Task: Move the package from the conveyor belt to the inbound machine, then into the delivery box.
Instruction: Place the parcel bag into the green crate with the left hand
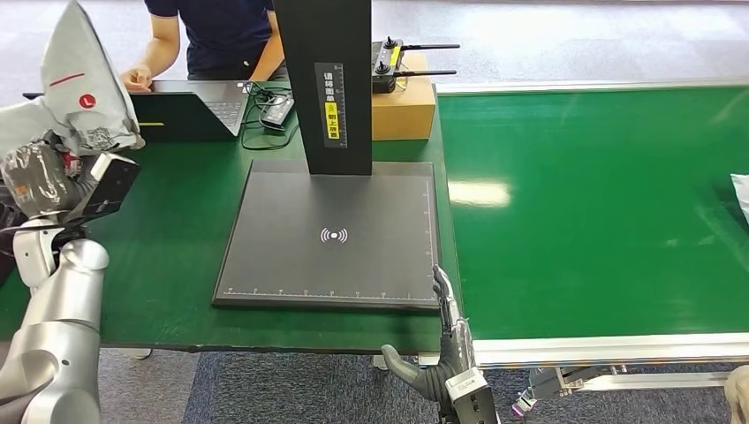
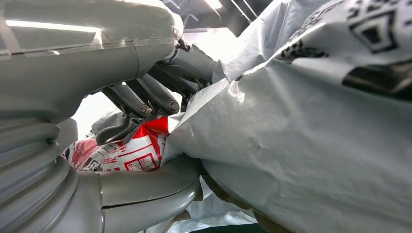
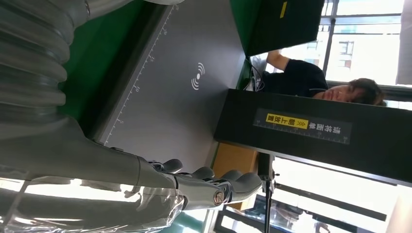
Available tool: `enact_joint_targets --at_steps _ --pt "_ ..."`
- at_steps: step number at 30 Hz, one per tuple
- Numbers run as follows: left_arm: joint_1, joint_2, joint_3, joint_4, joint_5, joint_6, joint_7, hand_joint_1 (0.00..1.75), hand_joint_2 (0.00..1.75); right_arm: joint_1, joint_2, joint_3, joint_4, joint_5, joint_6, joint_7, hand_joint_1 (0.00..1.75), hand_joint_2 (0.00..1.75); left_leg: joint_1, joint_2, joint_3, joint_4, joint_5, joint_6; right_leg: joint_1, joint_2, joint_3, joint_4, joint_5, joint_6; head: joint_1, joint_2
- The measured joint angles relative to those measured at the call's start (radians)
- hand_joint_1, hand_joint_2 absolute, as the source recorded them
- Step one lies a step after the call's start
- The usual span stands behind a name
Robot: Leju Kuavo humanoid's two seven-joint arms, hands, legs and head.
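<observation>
Left robot hand (image 1: 44,172) is gripping the package (image 1: 81,84), a grey poly mailer w/ a red logo, and holding it up high at the far left, off the bench (image 1: 177,221) and well apart from the scanner pad. In the left wrist view the fingers (image 2: 145,97) and thumb are clamping crumpled bag (image 2: 301,145) w/ red print showing between them, so grip is looking firm. Right robot hand (image 1: 450,353) is hanging at the bench's front edge, just beside the pad's near right corner, fingers apart and holding nothing. Inbound machine (image 1: 331,230), dark pad w/ a wireless mark and a black post, is sitting bare. Conveyor belt (image 1: 592,203) is lying to the right, w/ a bit of white at its far right edge, prob another parcel but can't tell. Judging progress: pkg is off the belt, pickup done; whether the scan stage is done can't be told. Delivery box isn't identifiable here; drop-off looks outstanding. A person (image 1: 221,35) is sitting at a laptop (image 1: 190,106) behind the bench.
</observation>
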Motion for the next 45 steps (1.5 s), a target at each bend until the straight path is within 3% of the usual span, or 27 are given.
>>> enact_joint_targets --at_steps 3,8,9,10,12,13,14,17,18,21,27,34,45 --pt "-0.004 0.005 0.021 0.007 -0.027 0.000 0.038 1.75 1.75 0.001 0.000 0.001 0.000 -0.002 -0.005 0.000 0.00 1.75 0.000 0.000 0.000 0.000 0.000 0.000 0.000 0.000 0.000 0.000 0.000 0.000 0.000 0.000" --pt "-0.024 0.052 0.117 0.046 -0.091 0.000 0.179 1.75 1.75 0.019 0.000 0.003 0.000 -0.010 -0.022 0.000 0.00 1.75 0.000 0.002 0.000 0.000 0.000 -0.001 0.000 0.003 -0.001 0.000 0.000 0.000 0.000 0.000" --pt "-0.028 0.068 0.144 0.060 -0.096 0.000 0.205 1.63 1.75 0.024 0.000 0.003 0.000 -0.008 -0.021 0.000 0.00 1.75 0.000 0.002 0.000 0.000 -0.001 -0.001 0.000 0.003 -0.001 0.000 0.000 -0.001 0.000 0.000" --pt "-0.029 0.084 0.172 0.075 -0.100 0.000 0.228 1.20 1.75 0.029 0.000 0.003 0.000 -0.005 -0.019 0.000 0.00 1.75 0.000 0.003 0.000 0.000 -0.001 -0.001 0.000 0.004 -0.001 0.000 0.000 -0.001 0.000 0.000" --pt "-0.029 0.113 0.229 0.105 -0.105 -0.001 0.259 0.32 0.87 0.036 0.000 0.003 0.000 0.005 -0.009 0.000 0.00 1.75 0.001 0.002 0.000 0.000 -0.001 -0.001 0.001 0.003 -0.002 0.000 -0.001 -0.002 0.000 0.000" --pt "-0.028 0.127 0.254 0.121 -0.109 -0.004 0.273 0.00 0.44 0.039 0.000 0.003 0.000 0.011 -0.002 0.000 0.00 1.75 0.001 0.002 0.000 0.000 -0.001 -0.001 0.002 0.003 -0.002 0.000 -0.001 -0.003 0.000 0.000" --pt "-0.029 0.139 0.275 0.140 -0.114 -0.009 0.289 0.00 0.00 0.041 0.000 0.002 0.000 0.017 0.006 0.000 0.00 1.75 0.002 0.002 0.000 0.000 -0.001 -0.001 0.002 0.002 -0.001 0.000 -0.001 -0.003 0.000 0.000" --pt "-0.037 0.165 0.311 0.204 -0.131 -0.024 0.333 0.00 1.31 0.046 0.000 0.000 -0.001 0.030 0.027 0.000 0.00 1.75 0.002 0.002 0.000 0.000 -0.001 -0.002 0.002 0.002 -0.001 0.000 -0.002 -0.003 0.000 0.000" --pt "-0.040 0.169 0.316 0.220 -0.135 -0.025 0.340 0.00 1.31 0.047 0.000 0.000 -0.003 0.034 0.032 0.000 0.00 1.75 0.002 0.002 0.000 0.000 -0.001 -0.002 0.002 0.002 -0.001 0.000 -0.001 -0.003 0.000 0.000" --pt "-0.051 0.173 0.326 0.251 -0.140 -0.023 0.347 0.00 0.00 0.049 0.000 -0.002 -0.007 0.043 0.042 0.000 0.00 1.75 0.002 0.002 0.000 0.000 -0.001 -0.002 0.002 0.002 -0.001 0.000 -0.001 -0.004 0.000 0.000" --pt "-0.055 0.173 0.329 0.286 -0.136 -0.023 0.327 0.00 0.00 0.049 0.001 -0.005 -0.009 0.055 0.053 0.000 0.00 1.75 0.001 0.002 0.000 0.000 -0.001 -0.002 0.001 0.002 -0.001 0.000 0.000 -0.004 0.000 0.000" --pt "-0.056 0.156 0.335 0.305 -0.055 -0.037 0.203 0.00 0.00 0.048 0.008 -0.010 -0.008 0.058 0.055 0.000 0.00 1.75 0.001 0.002 0.000 0.000 -0.001 -0.002 0.002 0.002 -0.001 0.000 0.000 -0.004 0.000 0.000" --pt "-0.056 0.135 0.350 0.314 -0.047 -0.038 0.190 0.00 0.00 0.048 0.008 -0.016 -0.008 0.059 0.055 0.000 0.00 1.75 0.002 0.002 0.000 0.000 -0.001 -0.002 0.002 0.002 -0.001 0.000 0.000 -0.004 0.000 0.000"
